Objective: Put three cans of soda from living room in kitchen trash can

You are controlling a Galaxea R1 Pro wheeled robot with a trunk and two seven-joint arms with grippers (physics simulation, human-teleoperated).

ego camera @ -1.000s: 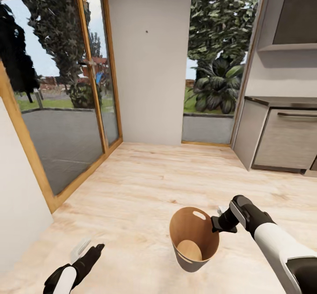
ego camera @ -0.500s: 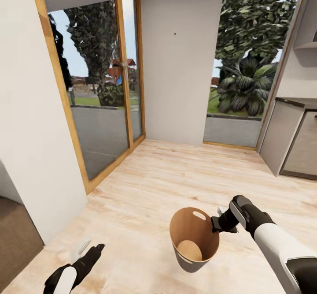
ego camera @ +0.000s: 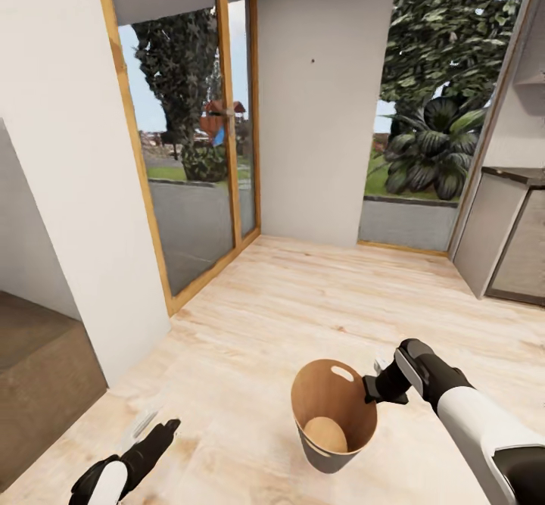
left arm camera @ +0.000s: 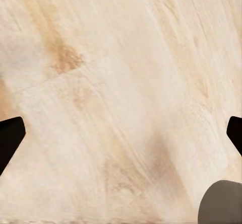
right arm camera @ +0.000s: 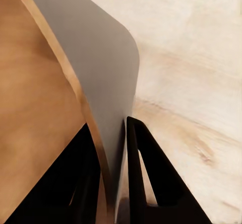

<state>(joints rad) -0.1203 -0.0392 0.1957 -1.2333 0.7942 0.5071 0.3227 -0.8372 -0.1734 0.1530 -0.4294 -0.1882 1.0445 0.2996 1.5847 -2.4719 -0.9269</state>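
We are carrying the trash can [ego camera: 334, 414] through the air above the pale wood floor [ego camera: 303, 300], and the whole load hangs on one thin grip: our right pincer [ego camera: 372, 386] is pinching the can's wall at the rim, one finger inside against the wood-coloured lining and one outside on the dark grey skin, as the right wrist view [right arm camera: 108, 183] shows. The hold sits on one side of the rim only, so we judge that a sharp turn or stop of the base could make the can swing or slide out from between the fingers. It could also twist in the grip and hang crooked, which would make setting it down awkward.

The can's long axis runs from rim to base and stands close to upright, tipped a little. Its mouth faces up and toward us, so we look straight down to its bare bottom. The oval handle hole [ego camera: 342, 372] sits on the far side of the rim, left of the grip.

Our left pincer [ego camera: 147, 437] hangs low on the left with its fingers spread wide and nothing between them. In its wrist view a grey rounded edge [left arm camera: 222, 204] shows beside it.
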